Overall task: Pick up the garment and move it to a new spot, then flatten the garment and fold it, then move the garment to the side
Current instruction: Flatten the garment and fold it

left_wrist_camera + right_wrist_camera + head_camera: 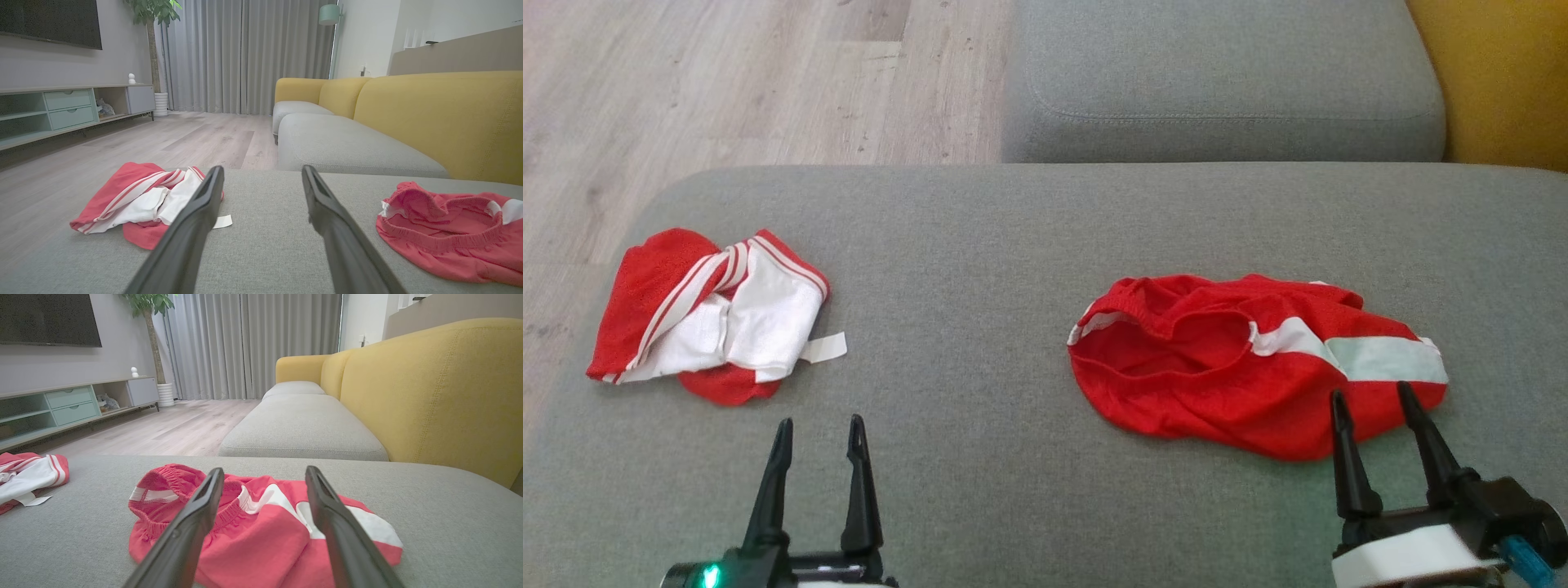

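Two red garments lie on the grey sofa seat (1013, 269). Red shorts with a white stripe (1241, 363) (449, 234) (261, 522) lie crumpled at the right, waistband facing left. A red and white striped garment (715, 314) (141, 200) (28, 477) is bunched near the seat's left edge. My right gripper (1372, 400) (264, 473) is open, its fingertips over the near right edge of the shorts, with nothing between its fingers. My left gripper (821, 429) (262, 173) is open over bare cushion, just near-right of the striped garment.
Beyond the seat lies a second grey cushion (1217, 73) with a yellow backrest (1503, 73) at the right. Wooden floor (727, 82) drops off past the seat's left and far edges. A TV cabinet (61, 110) and a potted plant (153, 16) stand across the room.
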You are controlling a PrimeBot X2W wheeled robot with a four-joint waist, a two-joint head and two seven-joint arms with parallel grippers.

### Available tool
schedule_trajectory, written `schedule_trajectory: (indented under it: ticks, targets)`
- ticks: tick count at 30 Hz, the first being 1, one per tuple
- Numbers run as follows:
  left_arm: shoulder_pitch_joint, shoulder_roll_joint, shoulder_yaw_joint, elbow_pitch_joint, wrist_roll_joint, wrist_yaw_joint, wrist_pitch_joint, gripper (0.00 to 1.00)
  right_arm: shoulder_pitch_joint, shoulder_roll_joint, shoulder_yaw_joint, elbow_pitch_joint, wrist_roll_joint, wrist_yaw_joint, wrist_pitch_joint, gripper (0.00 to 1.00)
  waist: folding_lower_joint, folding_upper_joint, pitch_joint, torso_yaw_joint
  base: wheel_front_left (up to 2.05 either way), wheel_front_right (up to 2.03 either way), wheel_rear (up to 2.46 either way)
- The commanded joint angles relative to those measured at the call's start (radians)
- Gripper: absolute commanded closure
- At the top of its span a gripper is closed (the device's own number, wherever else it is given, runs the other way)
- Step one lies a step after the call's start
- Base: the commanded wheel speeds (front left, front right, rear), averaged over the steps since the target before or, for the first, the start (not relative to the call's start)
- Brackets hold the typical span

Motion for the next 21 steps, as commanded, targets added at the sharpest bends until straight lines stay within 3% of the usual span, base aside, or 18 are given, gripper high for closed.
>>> schedule_trajectory:
  ticks: [1, 21]
  targets:
    - [-0.031, -0.004, 0.028, -0.030, 0.011, 0.000, -0.009, 0.00, -0.022, -0.006, 0.027, -0.032, 0.007, -0.001, 0.000, 0.00, 0.0000, -0.0001, -0.001, 0.001, 0.00, 0.00, 0.00]
    - [-0.013, -0.004, 0.024, -0.001, 0.025, 0.002, -0.009, 0.00, -0.022, -0.006, 0.052, -0.025, 0.021, -0.001, 0.000, 0.00, 0.0000, -0.0001, -0.009, -0.034, 0.00, 0.00, 0.00]
